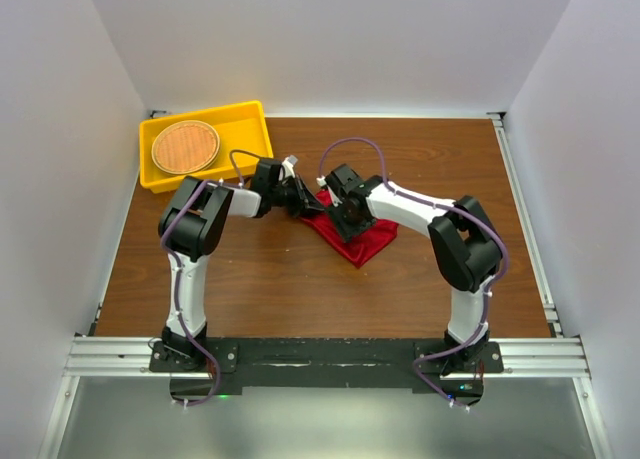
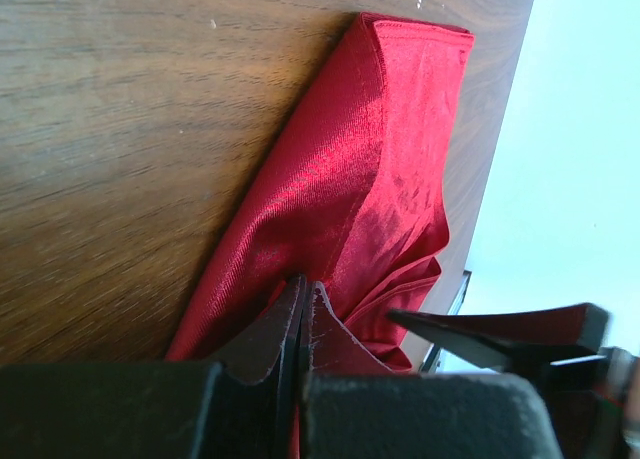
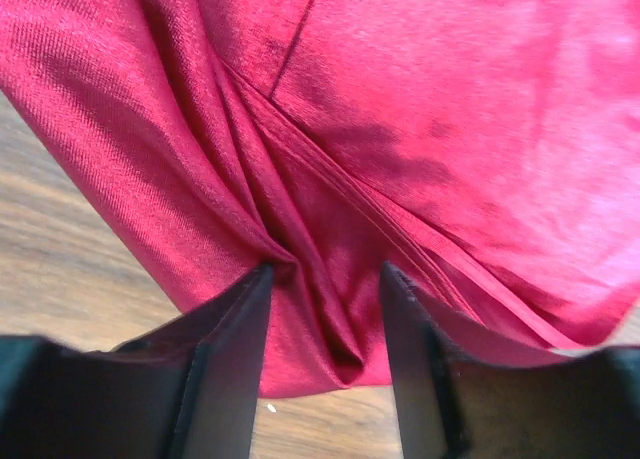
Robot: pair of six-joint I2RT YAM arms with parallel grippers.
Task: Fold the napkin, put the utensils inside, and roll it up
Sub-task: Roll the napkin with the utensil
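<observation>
The red napkin (image 1: 366, 241) lies bunched and partly folded on the wooden table (image 1: 260, 279), right of centre. My left gripper (image 1: 304, 203) reaches its left corner from the left and is shut on that cloth (image 2: 350, 179), pinching an edge between its jaws (image 2: 303, 285). My right gripper (image 1: 342, 219) hangs over the napkin's upper part. In the right wrist view it stands open (image 3: 325, 269), its tips on either side of a raised pleat of the napkin (image 3: 450, 109). One right finger (image 2: 500, 329) shows in the left wrist view. The utensils are out of view.
A yellow tray (image 1: 245, 124) sits at the table's back left, holding a round woven orange-brown mat (image 1: 185, 147). White walls close in the table on three sides. The two grippers stand close together over the napkin.
</observation>
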